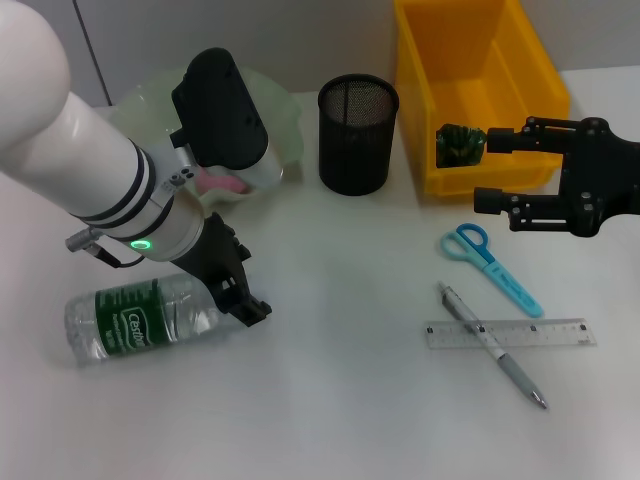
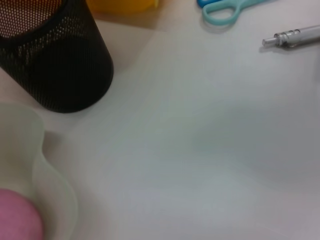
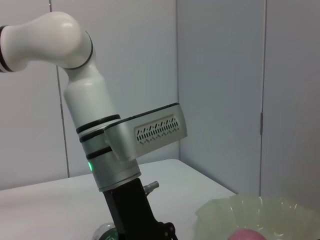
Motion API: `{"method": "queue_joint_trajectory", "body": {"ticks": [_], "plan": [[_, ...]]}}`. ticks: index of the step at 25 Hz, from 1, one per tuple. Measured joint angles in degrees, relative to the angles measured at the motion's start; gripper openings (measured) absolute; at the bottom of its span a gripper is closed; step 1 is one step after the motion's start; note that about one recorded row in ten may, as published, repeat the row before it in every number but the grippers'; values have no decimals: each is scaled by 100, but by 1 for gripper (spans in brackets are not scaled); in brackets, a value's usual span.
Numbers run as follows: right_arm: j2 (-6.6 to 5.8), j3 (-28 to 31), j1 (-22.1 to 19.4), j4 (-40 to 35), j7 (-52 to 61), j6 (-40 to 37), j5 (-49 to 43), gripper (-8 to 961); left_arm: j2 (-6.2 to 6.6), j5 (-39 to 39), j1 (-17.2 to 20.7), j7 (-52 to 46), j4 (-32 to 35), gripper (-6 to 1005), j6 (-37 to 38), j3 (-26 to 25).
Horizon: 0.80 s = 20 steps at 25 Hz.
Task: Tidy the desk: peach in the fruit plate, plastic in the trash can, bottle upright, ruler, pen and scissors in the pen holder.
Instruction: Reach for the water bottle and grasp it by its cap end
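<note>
With our left gripper, fingers parted, beside the lying bottle, we judge standing it up comes next, our right gripper open over the trash can.

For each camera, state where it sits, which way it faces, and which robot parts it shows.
Head view: on the head, looking forward and down at the desk; left arm over the bottle, right gripper beside the trash can.
Left wrist view: on the left wrist, low over the desk, facing the pen holder, scissors and pen; no robot parts.
Right wrist view: on the right wrist, facing across the desk at the left arm.
Shared: all three show the fruit plate and peach.
</note>
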Motion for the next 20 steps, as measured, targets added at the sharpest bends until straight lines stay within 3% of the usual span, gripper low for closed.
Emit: {"method": "queue_joint_trajectory", "body": {"ticks": [18,20], "plan": [[-2,-9,2,15,0,61,0,740,0,27,2,-9,-28,766,7,6],[-2,-9,2,14,0,62,0,740,0,36,3,-9,-35,719,13,11]]}}
